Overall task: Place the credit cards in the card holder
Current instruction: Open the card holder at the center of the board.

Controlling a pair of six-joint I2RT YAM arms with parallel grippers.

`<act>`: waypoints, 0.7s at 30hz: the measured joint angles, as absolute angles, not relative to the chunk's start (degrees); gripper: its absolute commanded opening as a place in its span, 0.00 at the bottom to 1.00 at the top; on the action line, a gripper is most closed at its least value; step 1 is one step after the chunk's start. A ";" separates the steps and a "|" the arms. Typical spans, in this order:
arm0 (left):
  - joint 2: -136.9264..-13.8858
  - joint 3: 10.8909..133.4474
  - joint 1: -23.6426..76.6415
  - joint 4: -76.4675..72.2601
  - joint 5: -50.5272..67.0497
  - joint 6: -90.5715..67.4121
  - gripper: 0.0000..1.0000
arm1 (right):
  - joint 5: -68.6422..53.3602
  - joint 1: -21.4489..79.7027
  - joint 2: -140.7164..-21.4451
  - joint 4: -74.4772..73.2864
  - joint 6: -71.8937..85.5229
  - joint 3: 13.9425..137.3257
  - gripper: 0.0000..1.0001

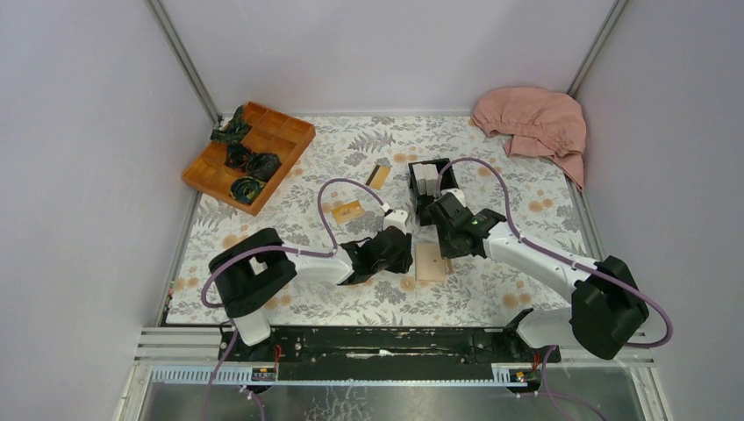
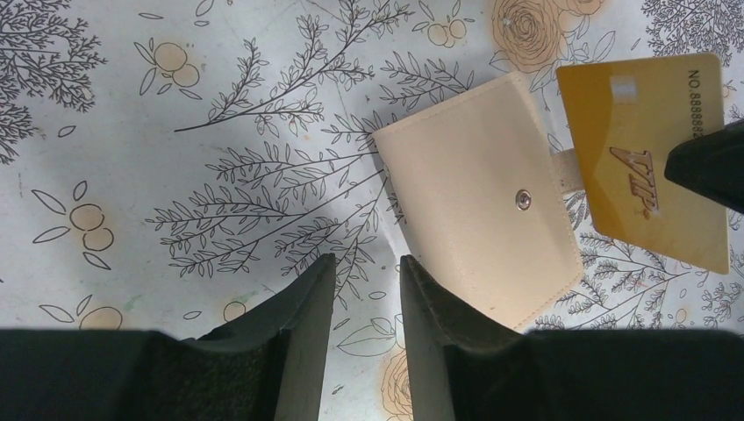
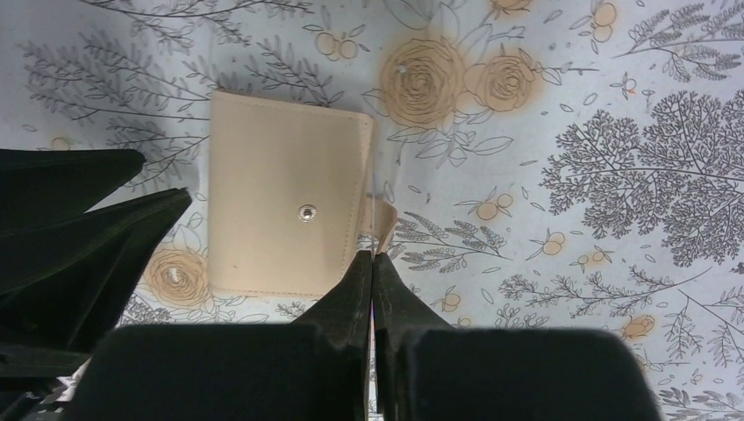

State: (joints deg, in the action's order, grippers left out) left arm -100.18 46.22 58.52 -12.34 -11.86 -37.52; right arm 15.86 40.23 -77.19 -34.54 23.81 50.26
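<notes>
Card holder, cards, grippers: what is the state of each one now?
card holder: folded shut, flat on table
gold VIP card: clamped in right gripper
loose gold card: flat on table
black-band card: flat on table
left gripper: open, empty
right gripper: shut on gold VIP card

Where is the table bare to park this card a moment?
Bare: the stretch between the black box and the pink cloth, and the near edge by the card holder. Crowded: left hand and right hand flank the card holder, and two loose credit cards lie left of the box.
</notes>
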 measured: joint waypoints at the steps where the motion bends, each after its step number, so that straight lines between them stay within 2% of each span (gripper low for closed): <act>1: -100.18 46.22 58.54 -12.34 -11.88 -37.52 0.40 | 15.40 39.68 -76.71 -34.02 23.86 49.50 0.00; 13: -100.20 46.22 58.85 -12.32 -11.97 -37.52 0.40 | 5.39 29.71 -71.24 -27.07 24.45 42.02 0.00; 21: -100.31 46.24 58.85 -12.29 -12.01 -37.52 0.39 | -0.01 27.44 -70.13 -24.45 24.93 41.34 0.00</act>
State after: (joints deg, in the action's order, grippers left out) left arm -100.31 46.24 58.85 -12.29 -12.01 -37.52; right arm -0.01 27.44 -70.13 -24.45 24.93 41.34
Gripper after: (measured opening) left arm 0.397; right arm 0.015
